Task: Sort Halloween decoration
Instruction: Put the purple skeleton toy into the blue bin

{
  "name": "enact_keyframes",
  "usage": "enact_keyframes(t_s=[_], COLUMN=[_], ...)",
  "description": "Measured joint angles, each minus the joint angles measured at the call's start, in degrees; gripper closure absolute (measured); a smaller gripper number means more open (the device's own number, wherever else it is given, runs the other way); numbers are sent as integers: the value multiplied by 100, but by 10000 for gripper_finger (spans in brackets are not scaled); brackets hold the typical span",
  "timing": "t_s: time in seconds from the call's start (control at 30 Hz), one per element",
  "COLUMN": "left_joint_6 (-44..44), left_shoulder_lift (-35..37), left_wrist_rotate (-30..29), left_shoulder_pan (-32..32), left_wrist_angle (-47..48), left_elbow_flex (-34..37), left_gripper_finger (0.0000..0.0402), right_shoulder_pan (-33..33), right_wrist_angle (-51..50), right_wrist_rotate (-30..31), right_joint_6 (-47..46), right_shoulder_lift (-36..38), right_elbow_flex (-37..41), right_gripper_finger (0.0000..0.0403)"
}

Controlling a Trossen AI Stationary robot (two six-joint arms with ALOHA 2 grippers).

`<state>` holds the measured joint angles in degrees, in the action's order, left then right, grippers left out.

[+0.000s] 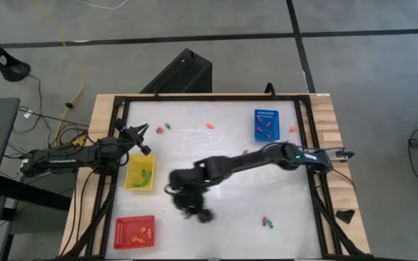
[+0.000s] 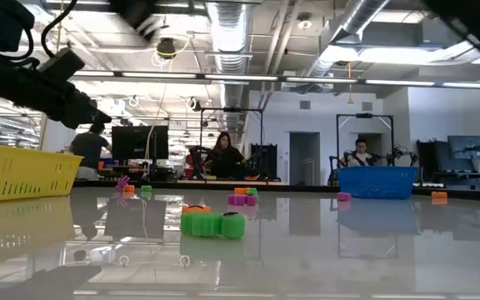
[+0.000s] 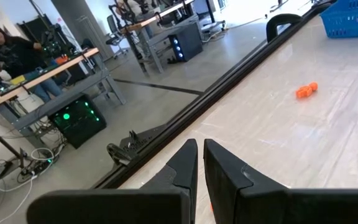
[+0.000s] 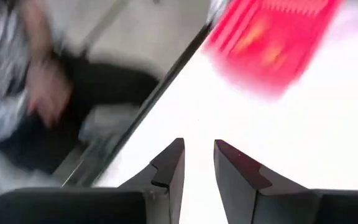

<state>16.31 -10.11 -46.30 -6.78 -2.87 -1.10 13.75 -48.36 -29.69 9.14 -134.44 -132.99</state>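
The table top (image 1: 231,181) is smooth, glossy white, mirroring the room in the low view, with pale bare-wood edges (image 1: 334,130) (grain showing). The trays are plastic mesh: yellow (image 1: 131,176) beside the left gripper (image 1: 141,135), red (image 1: 125,232) ahead of the right gripper's matt dark fingers (image 4: 235,168). The green decoration piece (image 2: 212,224) looks like dull plastic.

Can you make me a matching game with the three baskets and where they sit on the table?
Seen in the high view:

Things
1. red tray
2. yellow tray
3. blue tray

Places
A. far end of the table, on the right arm's side
B. near corner, on the left arm's side
C. left side, just below the left gripper

Pairs: 1-B, 2-C, 3-A
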Motion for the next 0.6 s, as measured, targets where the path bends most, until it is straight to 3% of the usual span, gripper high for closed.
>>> enact_keyframes(t_s=[0.13,0.3,0.43,0.6], left_joint_6=[1,1,0,1], left_shoulder_lift=[-1,-2,-2,0], left_wrist_rotate=[0,0,0,0], left_shoulder_pan=[0,-1,-1,1], left_wrist_angle=[0,0,0,0], left_elbow_flex=[0,0,0,0], left_gripper_finger=[384,384,384,384], right_shoulder_pan=[84,26,21,-163], right_wrist_angle=[-2642,-3522,-3130,-1408], right_wrist_rotate=[273,483,1203,2230], right_joint_6=[650,150,-337,-964], right_shoulder_lift=[517,1273,2218,3766], right_elbow_flex=[46,746,2162,4375], right_gripper_finger=[285,285,285,285])
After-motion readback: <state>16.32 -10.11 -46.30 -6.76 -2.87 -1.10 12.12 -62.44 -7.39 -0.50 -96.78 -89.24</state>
